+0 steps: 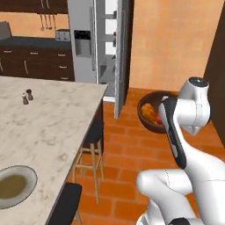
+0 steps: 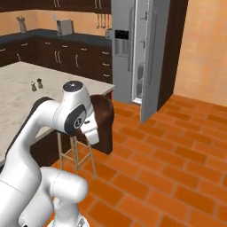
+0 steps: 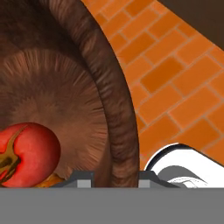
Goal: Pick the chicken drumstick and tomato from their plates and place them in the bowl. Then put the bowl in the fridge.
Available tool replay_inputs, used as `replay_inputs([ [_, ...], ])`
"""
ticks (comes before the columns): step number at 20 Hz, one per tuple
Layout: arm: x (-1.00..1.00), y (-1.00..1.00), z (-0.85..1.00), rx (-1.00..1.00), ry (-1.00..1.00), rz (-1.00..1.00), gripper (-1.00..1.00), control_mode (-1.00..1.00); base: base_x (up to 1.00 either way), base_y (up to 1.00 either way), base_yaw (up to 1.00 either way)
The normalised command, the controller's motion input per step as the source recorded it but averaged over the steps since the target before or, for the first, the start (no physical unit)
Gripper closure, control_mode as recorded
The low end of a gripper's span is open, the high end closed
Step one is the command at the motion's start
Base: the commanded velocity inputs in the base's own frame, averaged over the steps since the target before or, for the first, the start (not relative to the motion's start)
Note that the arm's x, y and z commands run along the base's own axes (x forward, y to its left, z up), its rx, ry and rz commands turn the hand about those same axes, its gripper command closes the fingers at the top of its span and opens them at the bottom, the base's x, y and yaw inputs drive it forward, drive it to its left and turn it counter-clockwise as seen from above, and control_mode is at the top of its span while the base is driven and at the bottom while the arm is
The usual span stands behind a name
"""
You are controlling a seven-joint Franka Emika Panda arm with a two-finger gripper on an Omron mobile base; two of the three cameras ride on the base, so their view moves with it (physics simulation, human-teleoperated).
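Hand grips the bowl by its rim, one finger inside the wall and one outside. Just inside the hand lies the tomato, with brick floor beyond the rim. From the left base, the chicken drumstick shows in the bowl, open floor ahead, and the fridge open beyond. From the right base, the arm hides the bowl's contents; the counter edge lies close beside.

Home kitchen: fridge, marble island, dark cabinets, stools.
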Motion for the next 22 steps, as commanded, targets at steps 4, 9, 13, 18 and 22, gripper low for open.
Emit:
replay_inputs([
  [4,0.00,0.00,0.00,0.00,0.00,0.00,1.00,1.00,1.00,-0.37,0.00],
  [9,0.00,0.00,0.00,0.00,0.00,0.00,1.00,1.00,1.00,-0.59,0.01],
  [13,0.00,0.00,0.00,0.00,0.00,0.00,1.00,1.00,1.00,-0.66,0.11],
  [18,0.00,0.00,0.00,0.00,0.00,0.00,1.00,1.00,1.00,-0.76,0.17],
  [22,0.00,0.00,0.00,0.00,0.00,0.00,1.00,1.00,1.00,-0.86,0.21],
])
